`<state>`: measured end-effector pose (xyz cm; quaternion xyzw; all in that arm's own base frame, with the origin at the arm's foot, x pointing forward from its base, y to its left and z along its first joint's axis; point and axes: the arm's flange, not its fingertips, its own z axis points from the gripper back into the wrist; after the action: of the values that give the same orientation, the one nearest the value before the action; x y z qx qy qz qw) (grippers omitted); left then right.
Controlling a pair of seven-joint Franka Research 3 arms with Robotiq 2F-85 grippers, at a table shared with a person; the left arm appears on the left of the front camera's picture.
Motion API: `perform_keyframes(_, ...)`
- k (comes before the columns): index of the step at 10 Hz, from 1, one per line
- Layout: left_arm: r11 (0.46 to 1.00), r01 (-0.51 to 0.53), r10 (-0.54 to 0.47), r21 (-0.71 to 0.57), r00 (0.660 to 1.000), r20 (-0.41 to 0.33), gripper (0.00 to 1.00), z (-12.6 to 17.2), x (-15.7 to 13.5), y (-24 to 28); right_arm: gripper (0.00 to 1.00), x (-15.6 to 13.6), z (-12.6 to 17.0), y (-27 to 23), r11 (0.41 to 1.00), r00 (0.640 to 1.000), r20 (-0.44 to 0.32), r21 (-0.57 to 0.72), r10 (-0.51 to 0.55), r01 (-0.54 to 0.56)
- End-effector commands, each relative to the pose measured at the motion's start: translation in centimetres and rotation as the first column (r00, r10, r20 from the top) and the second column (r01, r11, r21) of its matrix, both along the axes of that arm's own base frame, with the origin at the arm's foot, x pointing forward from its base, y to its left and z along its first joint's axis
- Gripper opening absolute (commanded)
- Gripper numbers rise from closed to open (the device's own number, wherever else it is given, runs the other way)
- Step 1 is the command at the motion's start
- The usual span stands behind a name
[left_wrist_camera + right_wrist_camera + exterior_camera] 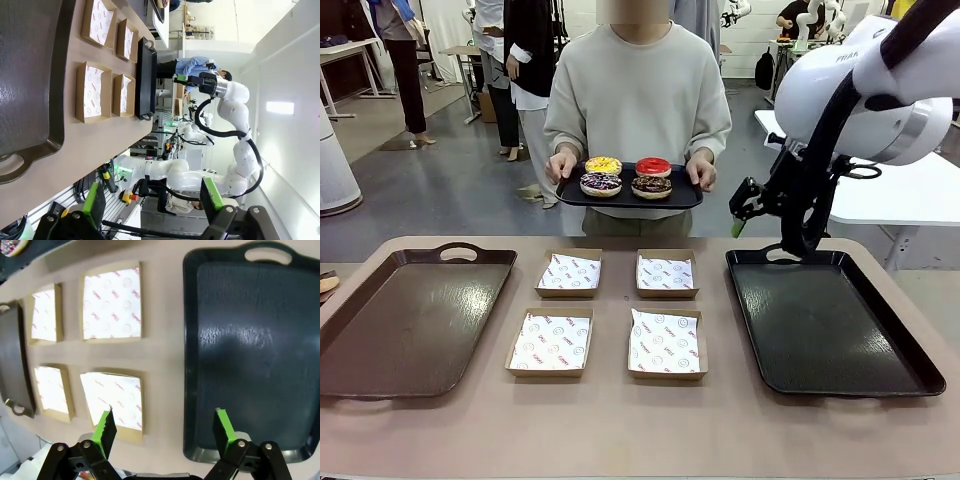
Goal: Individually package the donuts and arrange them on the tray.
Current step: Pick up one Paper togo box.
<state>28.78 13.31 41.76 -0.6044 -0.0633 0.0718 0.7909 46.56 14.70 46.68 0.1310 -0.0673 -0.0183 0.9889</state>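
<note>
At the far side a person holds a black serving tray (690, 197) carrying the four donuts: yellow-glazed (603, 164), glossy red (653, 166), purple-and-white drizzled (600, 183) and dark chocolate with sprinkles (651, 185). My right gripper (745, 210) hangs above the far edge of the black tray (830, 320) on the right. It is open (163, 422) with nothing between its green pads. My left gripper (153, 197) is also open and empty, off to the side of the brown tray (30, 75).
Four cardboard boxes lined with printed paper sit mid-table in two rows (569, 272) (666, 274) (551, 343) (665, 344). The brown tray (410, 320) lies left of them. Other people stand far behind.
</note>
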Motion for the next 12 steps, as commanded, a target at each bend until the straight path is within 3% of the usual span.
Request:
perform_keyframes(1, 1.0, 0.0, 0.0, 0.0, 1.0, 0.0, 1.0, 0.1, 0.0, 0.0, 1.0, -1.2, -0.2, -0.4, 1.0, 1.0, -0.004, -0.015, -0.014, 0.014)
perform_keyframes(2, 1.0, 0.0, 0.0, 0.0, 1.0, 0.0, 1.0, 0.1, 0.0, 0.0, 1.0, -2.3, 0.6, -1.3, 0.999, 1.0, -0.022, 0.036, 0.004, -0.004)
perform_keyframes(3, 1.0, 0.0, 0.0, 0.0, 1.0, 0.0, 1.0, 0.1, 0.0, 0.0, 1.0, -0.3, -0.4, 0.0, 1.0, 1.0, -0.006, -0.009, 0.005, -0.006)
perform_keyframes(9, 1.0, 0.0, 0.0, 0.0, 1.0, 0.0, 1.0, 0.1, 0.0, 0.0, 1.0, -0.7, -0.3, -0.2, 1.0, 1.0, -0.017, -0.001, 0.01, -0.01)
perform_keyframes(12, 1.0, 0.0, 0.0, 0.0, 1.0, 0.0, 1.0, 0.1, 0.0, 0.0, 1.0, 5.0, -1.7, 2.7, 0.998, 0.995, -0.1, -0.055, -0.014, 0.009)
